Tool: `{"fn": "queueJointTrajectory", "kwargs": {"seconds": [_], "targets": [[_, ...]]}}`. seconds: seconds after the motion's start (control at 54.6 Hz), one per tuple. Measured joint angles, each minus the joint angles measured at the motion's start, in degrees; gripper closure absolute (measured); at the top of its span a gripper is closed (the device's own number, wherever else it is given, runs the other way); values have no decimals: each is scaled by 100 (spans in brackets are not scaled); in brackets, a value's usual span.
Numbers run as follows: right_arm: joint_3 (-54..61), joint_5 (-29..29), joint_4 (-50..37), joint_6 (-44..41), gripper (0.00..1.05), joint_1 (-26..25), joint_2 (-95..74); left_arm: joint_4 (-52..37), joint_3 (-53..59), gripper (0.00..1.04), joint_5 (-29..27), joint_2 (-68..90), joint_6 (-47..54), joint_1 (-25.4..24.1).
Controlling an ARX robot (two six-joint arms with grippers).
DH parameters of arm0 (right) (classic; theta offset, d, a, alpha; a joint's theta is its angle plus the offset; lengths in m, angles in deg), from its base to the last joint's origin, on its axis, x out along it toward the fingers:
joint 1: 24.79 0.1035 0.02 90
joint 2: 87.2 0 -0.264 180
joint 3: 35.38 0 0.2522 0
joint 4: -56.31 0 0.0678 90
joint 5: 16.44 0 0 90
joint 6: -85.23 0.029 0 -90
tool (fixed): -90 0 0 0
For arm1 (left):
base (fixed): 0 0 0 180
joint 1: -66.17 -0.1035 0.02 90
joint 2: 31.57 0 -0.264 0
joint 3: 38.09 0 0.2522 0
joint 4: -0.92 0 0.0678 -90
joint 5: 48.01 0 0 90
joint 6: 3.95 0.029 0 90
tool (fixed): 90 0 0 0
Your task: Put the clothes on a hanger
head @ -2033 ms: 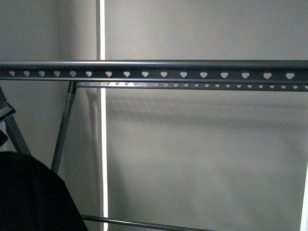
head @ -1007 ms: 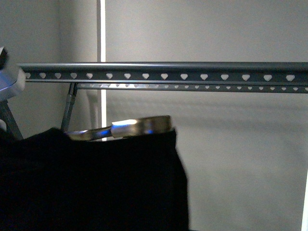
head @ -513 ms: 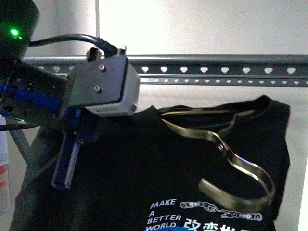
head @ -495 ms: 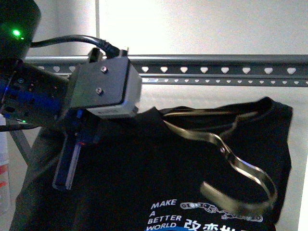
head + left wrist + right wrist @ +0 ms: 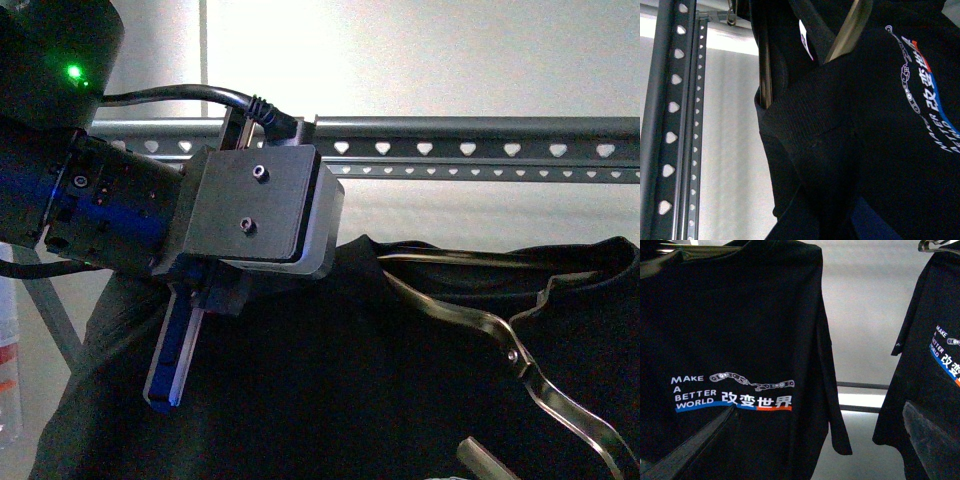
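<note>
My left gripper [image 5: 825, 225] is shut on the dark fabric of the black T-shirt [image 5: 360, 380]. It holds the shirt up just below the grey drying rack's heart-holed rail [image 5: 470, 148]. One blue finger [image 5: 172, 360] lies against the shirt's shoulder. A shiny curved clothes hanger [image 5: 520, 350] sits in the collar. The left wrist view shows the shirt [image 5: 880, 150], its lettering and the rail [image 5: 670, 125] close beside it. My right gripper [image 5: 810, 440] is open and empty, facing a black lettered T-shirt [image 5: 730, 340].
A second black lettered T-shirt [image 5: 935, 340] hangs at the edge of the right wrist view, under a metal hook [image 5: 935, 244]. A lower rack bar [image 5: 860, 386] runs behind. The rack's crossed leg [image 5: 45, 300] stands at far left before a pale wall.
My left arm has moved right and down in view. The shirt and shiny hanger have shifted right and down in view, and the lettering has left the front view.
</note>
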Motion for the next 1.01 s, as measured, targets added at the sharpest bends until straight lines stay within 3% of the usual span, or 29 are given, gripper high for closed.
{"fn": "queueJointTrajectory", "kwargs": {"seconds": [0.055, 0.092, 0.165, 0.22, 0.293, 0.403, 0.531, 0.696, 0.806, 1.007], "targets": [[0, 0, 0, 0, 7, 0, 0, 0, 0, 101, 2, 0, 2, 0], [-90, 358, 232, 96, 7, -142, -131, 0, 2, 101, 2, 0, 4, 4], [-658, 2645, 841, 61, 7, -1298, -1440, 0, 4, 101, -4, 0, 11, 4], [-1032, 3571, 501, -356, 7, -2131, -2549, 0, 7, 101, 9, 0, 28, 22], [-1473, 4079, -26, -918, 7, -2809, -3622, -2, 7, 101, 22, 0, 50, 35], [-2306, 4046, -782, -2002, 7, -3252, -5200, -2, 9, 101, 15, 0, 61, 9], [-3335, 3696, -1510, -4135, 7, -3139, -6771, -2, 11, 101, -2, 0, 66, -33], [-4610, 3683, -885, -7163, 7, -2302, -7326, -2, 11, 101, 20, 9, 74, 44], [-5198, 3569, -621, -8002, 7, -1661, -7383, -2, 11, 101, 17, 9, 83, 28], [-5805, 3193, 188, -8577, 7, -892, -7563, -2, 11, 101, 9, 9, 87, 0]]}}
